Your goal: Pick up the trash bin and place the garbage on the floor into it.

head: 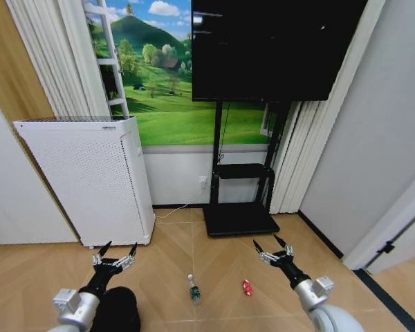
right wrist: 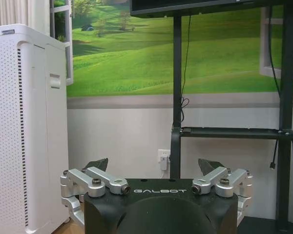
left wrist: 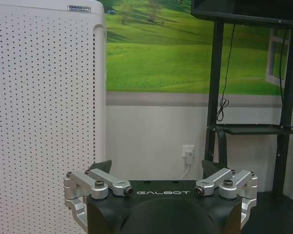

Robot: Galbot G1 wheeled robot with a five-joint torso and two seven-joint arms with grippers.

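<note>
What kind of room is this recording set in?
Probably a mock living room or demo space: a large dark screen on a stand, a landscape wall mural, a white perforated cabinet, and herringbone wood flooring.

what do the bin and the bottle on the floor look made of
The trash bin: probably plastic, a smooth matte black surface with little shine. The bottle: likely clear plastic, see-through at the neck with a green label. Too small to be sure.

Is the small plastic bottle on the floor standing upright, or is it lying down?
Lying down. In the head view the bottle rests lengthwise on the wooden floor, its cap pointing away from the robot.
</note>
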